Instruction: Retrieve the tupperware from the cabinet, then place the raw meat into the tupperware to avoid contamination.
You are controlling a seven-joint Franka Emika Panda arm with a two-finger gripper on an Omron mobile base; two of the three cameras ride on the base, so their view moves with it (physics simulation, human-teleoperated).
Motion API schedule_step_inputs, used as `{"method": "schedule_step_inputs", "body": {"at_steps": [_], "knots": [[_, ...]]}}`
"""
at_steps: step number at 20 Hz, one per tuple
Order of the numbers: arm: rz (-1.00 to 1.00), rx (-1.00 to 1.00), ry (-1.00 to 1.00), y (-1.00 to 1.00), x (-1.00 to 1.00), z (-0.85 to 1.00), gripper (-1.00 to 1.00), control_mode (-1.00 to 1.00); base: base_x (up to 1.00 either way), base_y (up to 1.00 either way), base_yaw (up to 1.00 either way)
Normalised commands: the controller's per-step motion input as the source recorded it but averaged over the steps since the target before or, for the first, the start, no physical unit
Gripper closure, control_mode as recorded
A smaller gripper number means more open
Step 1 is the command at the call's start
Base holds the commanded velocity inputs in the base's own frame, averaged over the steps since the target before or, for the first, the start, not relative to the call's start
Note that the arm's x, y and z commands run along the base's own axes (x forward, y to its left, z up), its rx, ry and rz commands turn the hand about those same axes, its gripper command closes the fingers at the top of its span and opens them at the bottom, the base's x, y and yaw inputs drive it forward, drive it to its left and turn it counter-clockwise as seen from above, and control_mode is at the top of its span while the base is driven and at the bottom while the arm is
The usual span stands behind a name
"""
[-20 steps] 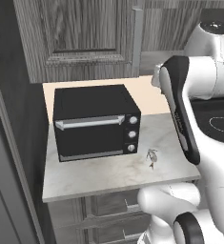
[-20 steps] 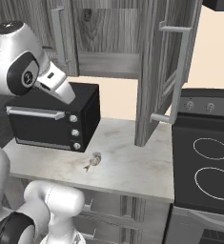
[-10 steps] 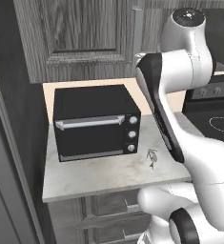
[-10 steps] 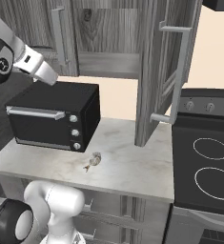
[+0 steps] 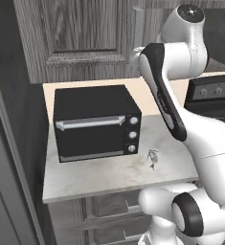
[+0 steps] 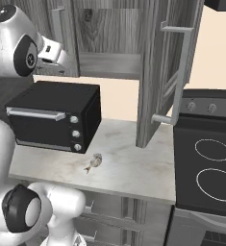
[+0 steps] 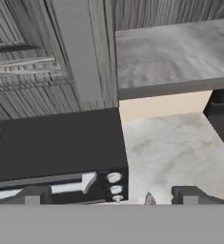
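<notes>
With its jaws spread wide and empty, the gripper (image 7: pixel 111 200) could clip the open cabinet (image 6: pixel 160 72) door or toaster oven (image 6: pixel 54 115) while reaching the shelf.

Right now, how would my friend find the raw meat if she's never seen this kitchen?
Find the black toaster oven on the pale marble counter. In front of its knob-side corner, apart from it, lies the raw meat: a tiny grey-tan lump with darker streaks, the one small loose thing on the counter.

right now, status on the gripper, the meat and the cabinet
Gripper open, empty. Meat on counter by oven. Cabinet right door open.
</notes>
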Motion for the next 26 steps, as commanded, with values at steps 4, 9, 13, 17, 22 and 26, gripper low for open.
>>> {"method": "schedule_step_inputs", "body": {"at_steps": [4,9,13,17,22,26], "knots": [[0.06,-0.09,0.02,0.16,0.56,0.09,-1.0,-1.0,0.0,0.0,0.0],[-0.01,-0.23,0.16,0.18,0.4,0.33,-1.0,-1.0,0.0,0.0,0.0],[-0.03,-0.17,0.18,0.03,0.46,0.22,-1.0,-1.0,0.0,0.0,0.0],[-0.02,0.0,0.03,-0.09,0.33,0.0,-1.0,-1.0,0.0,0.0,0.0],[0.0,0.02,-0.02,0.0,0.49,-0.05,-1.0,-1.0,0.0,0.0,0.0],[0.0,0.01,-0.13,0.13,0.43,-0.13,-1.0,-1.0,0.0,0.0,0.0]]}}
